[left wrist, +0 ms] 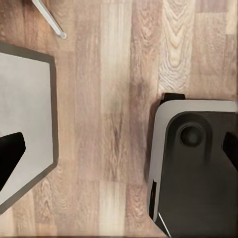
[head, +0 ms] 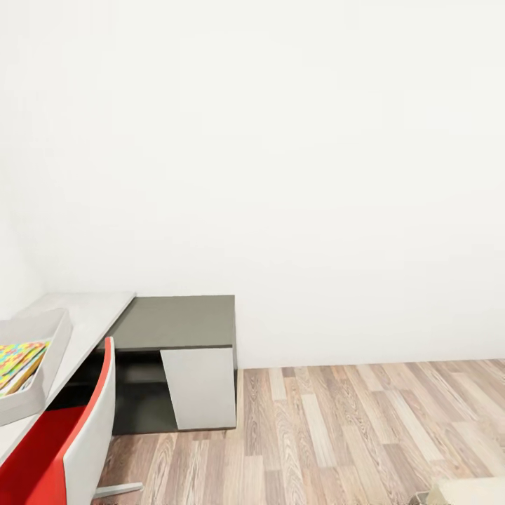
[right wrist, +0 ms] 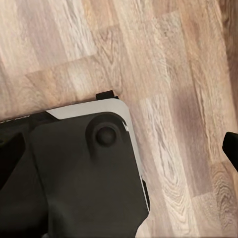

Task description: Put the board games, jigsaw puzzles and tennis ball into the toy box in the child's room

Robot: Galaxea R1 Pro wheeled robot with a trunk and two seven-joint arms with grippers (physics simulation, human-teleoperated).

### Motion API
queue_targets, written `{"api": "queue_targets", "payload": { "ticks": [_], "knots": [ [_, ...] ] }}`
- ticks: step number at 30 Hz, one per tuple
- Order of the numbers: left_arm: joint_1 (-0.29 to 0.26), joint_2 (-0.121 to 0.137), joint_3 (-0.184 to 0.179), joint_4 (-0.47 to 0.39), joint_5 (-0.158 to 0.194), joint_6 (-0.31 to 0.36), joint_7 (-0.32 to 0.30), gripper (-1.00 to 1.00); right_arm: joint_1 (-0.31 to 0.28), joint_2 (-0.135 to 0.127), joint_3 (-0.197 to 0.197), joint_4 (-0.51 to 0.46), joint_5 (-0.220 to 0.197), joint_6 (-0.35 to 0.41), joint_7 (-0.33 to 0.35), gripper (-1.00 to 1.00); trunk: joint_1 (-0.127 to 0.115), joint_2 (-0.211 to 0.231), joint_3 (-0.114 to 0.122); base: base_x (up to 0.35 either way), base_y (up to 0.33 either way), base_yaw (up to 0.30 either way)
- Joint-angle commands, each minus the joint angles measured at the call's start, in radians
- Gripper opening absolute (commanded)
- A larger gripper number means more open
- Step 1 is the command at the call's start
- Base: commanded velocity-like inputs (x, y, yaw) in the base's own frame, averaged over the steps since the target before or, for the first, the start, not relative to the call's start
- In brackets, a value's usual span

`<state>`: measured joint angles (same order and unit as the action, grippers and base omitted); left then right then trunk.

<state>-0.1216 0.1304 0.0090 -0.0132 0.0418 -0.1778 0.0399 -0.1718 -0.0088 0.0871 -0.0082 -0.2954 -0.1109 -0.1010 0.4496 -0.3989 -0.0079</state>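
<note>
My left gripper points straight down at the wood floor; its two dark fingertips sit at opposite frame edges, spread wide, with nothing between them. My right gripper also faces the floor, fingertips equally far apart and holding nothing (the robot's dark base lies below it). In the head view, the table lies at 8 o'clock, its dark grey lower section against the white wall. The toy box rests on the pale top at 9 o'clock, a jigsaw puzzle inside it. A red chair stands at 7 o'clock, touching the desk edge.
</note>
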Motion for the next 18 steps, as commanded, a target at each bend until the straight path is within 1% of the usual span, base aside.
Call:
{"api": "queue_targets", "payload": {
  "ticks": [1,4,7,9,15,18],
  "knots": [
    [0.0,-0.003,0.0,0.001,0.004,-0.003,0.001,1.0,0.0,0.001,0.009,0.001,-0.008,-0.003,-0.002,1.0,0.0,-0.001,-0.003,0.0,0.0,-0.06],
    [0.004,-0.013,0.0,0.001,0.004,-0.003,0.001,1.0,0.0,0.003,0.015,0.001,0.007,-0.002,-0.002,1.0,0.0,-0.001,-0.007,0.0,0.0,-0.063],
    [0.012,-0.021,0.0,0.001,0.004,-0.003,0.002,1.0,0.0,0.005,0.026,0.001,0.048,-0.001,-0.003,1.0,0.0,-0.001,-0.012,0.0,0.0,-0.056],
    [0.014,-0.023,0.0,0.001,0.004,-0.003,0.002,1.0,0.0,0.005,0.029,0.001,0.066,0.0,-0.003,1.0,0.0,-0.001,-0.016,0.0,0.0,-0.028],
    [0.016,-0.025,0.001,0.0,0.006,-0.003,0.002,1.0,0.0,0.005,0.032,0.001,0.085,-0.003,-0.003,1.0,0.0,-0.001,-0.024,0.0,0.0,-0.009],
    [0.016,-0.025,0.002,-0.002,0.006,-0.002,0.002,1.0,0.0,0.004,0.032,0.001,0.085,-0.006,-0.004,1.0,0.0,-0.001,-0.025,0.0,0.0,0.0]
  ]
}}
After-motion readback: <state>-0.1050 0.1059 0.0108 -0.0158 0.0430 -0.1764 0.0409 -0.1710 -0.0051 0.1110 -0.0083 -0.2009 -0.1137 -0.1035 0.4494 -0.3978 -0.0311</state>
